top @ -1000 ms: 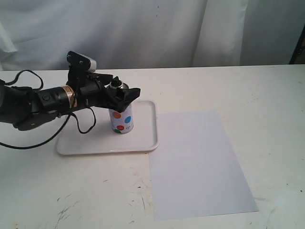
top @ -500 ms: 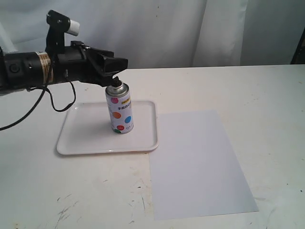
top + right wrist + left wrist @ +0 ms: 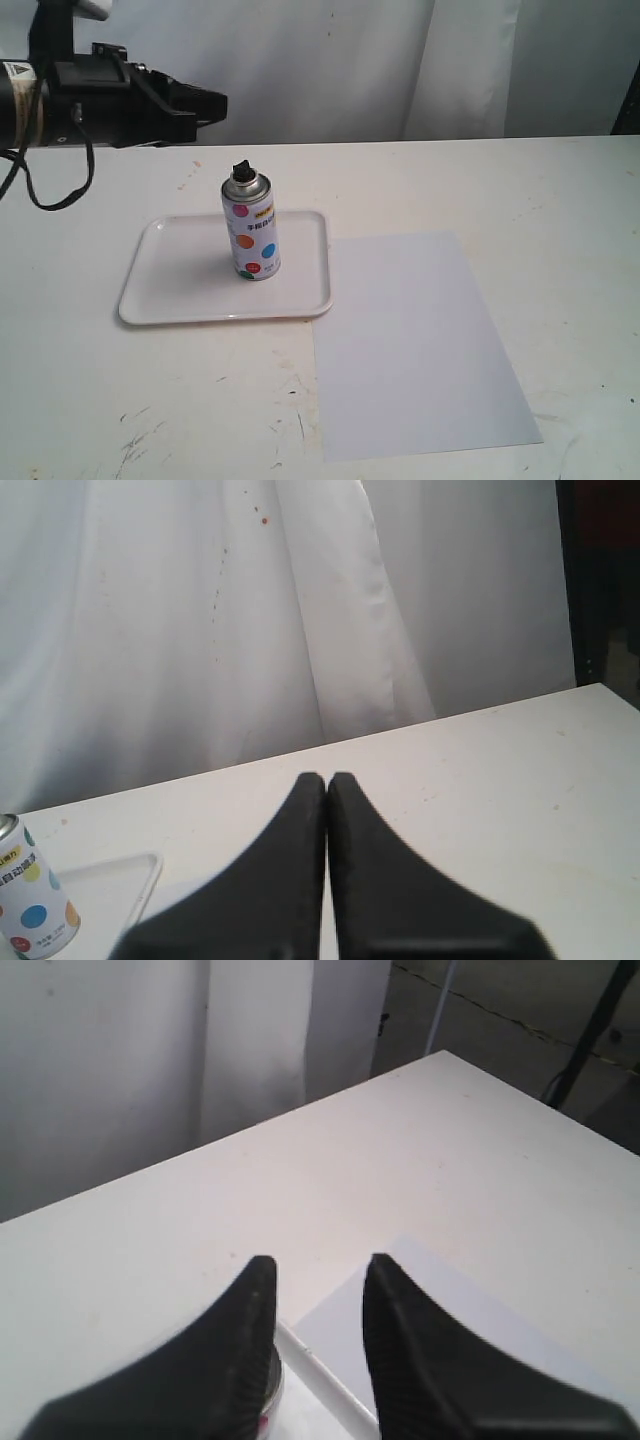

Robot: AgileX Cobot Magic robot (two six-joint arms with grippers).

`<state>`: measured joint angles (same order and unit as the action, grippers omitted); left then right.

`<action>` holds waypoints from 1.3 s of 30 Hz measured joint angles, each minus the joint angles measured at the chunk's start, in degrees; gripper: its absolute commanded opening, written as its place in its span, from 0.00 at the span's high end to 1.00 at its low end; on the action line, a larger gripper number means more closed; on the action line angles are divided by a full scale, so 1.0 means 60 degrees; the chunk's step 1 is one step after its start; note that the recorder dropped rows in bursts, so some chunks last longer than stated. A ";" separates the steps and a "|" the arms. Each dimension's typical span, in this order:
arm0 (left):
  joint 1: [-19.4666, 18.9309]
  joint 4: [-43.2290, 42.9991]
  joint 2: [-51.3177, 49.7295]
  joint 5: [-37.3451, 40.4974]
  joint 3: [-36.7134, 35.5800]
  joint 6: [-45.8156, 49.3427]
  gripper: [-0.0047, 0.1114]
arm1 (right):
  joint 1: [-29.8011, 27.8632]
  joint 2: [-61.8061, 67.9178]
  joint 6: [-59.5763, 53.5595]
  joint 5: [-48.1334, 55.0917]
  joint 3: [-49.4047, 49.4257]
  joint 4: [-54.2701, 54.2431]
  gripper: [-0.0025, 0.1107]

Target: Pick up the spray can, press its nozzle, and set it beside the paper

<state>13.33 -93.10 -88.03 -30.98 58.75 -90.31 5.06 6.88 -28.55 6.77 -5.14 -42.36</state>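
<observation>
a rimmed white tray [image 3: 170, 295] is borne on a white table [image 3: 520, 185]; the paper [image 3: 420, 345] is laid flat just right of the tray — dark scuffs [image 3: 140, 440] are seen in front of the tray.

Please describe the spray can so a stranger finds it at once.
On the white table, beside the large white paper sheet, lies a glossy white rimmed tray. Upright on it stands the small white cylindrical spray can; only it carries coloured dots and a black nozzle.

Bright diffuse light is washing all views pale, shadows are showing faintly, detail is looking slightly soft.
</observation>
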 measured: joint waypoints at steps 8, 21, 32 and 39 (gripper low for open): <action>0.0000 -0.0195 0.1670 0.0873 -0.1353 -0.0590 0.96 | 0.0000 0.0000 0.0000 0.0000 0.0000 0.0000 0.98; 0.0000 -0.0242 0.4067 0.0763 -0.3057 -0.0831 0.96 | 0.0000 0.0000 0.0000 0.0000 0.0000 0.0000 0.98; 0.0000 -0.0375 0.4841 0.0749 -0.3076 -0.0533 0.96 | 0.0000 0.0000 0.0000 0.0000 0.0000 0.0000 0.98; -0.0061 -0.0828 0.4947 0.1810 -0.3554 -0.0770 0.96 | 0.0000 0.0000 0.0000 0.0000 0.0000 0.0000 0.98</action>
<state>12.97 -98.07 -58.35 -20.11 37.42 -94.93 5.06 6.88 -28.55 6.77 -5.14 -42.36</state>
